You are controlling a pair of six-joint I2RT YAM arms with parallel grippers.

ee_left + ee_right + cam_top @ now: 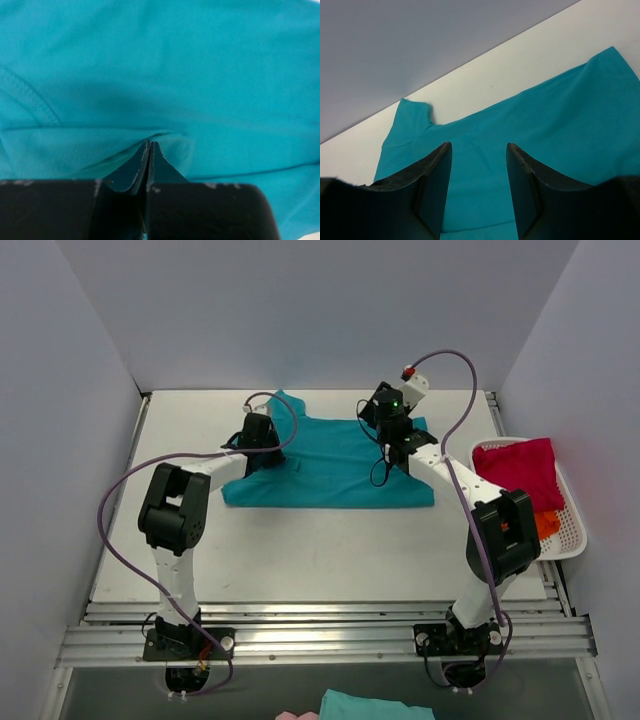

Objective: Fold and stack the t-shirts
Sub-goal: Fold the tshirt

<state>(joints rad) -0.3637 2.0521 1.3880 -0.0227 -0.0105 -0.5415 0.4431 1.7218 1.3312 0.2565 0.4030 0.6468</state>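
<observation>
The next fold of the teal t-shirt (330, 475) looked to be in hand. It lay on the bench (330, 560) with its near side already folded in, across the middle towards the far edge, with one sleeve poking out at the far left.

The left gripper (150, 146) was down on the shirt's left side, fingers pressed together with a small pucker of teal cloth caught at their tips (a thin pinch, but it read as a grip to me). The right gripper (479, 146) hung over the shirt's right side near the far edge, its jaws apart and nothing between them.

My guess was that the right one needed to drop and pinch its own side, so both could lift and carry the cloth over together. Lifting one side alone would likely drag the shirt crooked.

At the right edge sat a white basket (578, 540) holding the crimson-pink t-shirt (520, 470) on top, with the orange t-shirt (545, 525) peeking out beneath, both waiting. A purple cable (285, 415) looped over the far-left sleeve and could snag there.
</observation>
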